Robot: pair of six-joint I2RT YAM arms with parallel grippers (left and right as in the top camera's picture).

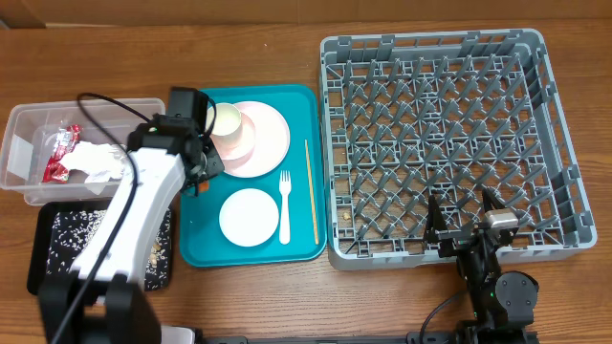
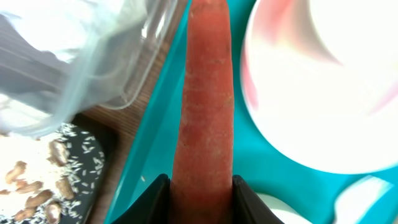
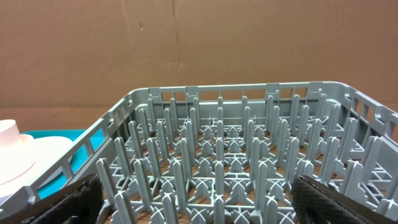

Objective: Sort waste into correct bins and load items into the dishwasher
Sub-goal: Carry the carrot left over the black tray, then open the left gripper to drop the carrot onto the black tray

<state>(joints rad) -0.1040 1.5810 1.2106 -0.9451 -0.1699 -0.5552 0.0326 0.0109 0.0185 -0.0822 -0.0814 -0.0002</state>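
My left gripper (image 2: 202,194) is shut on the thick end of the orange carrot (image 2: 205,93), which points away over the left rim of the teal tray (image 2: 155,143). Overhead, that gripper (image 1: 204,170) hangs at the tray's left edge, beside the clear tub (image 1: 29,134) holding the red wrapper (image 1: 59,153) and a napkin (image 1: 100,161). The black tray (image 1: 48,229) holds rice bits. My right gripper (image 1: 462,212) stands open and empty over the near edge of the grey rack (image 1: 330,143).
On the teal tray (image 1: 306,105) sit the pink plate (image 1: 273,134) with a cup-like bowl (image 1: 229,122) on it, a white bowl (image 1: 248,217), the fork (image 1: 284,205) and the chopstick (image 1: 311,191). The rack's pegs (image 3: 211,155) fill the right wrist view.
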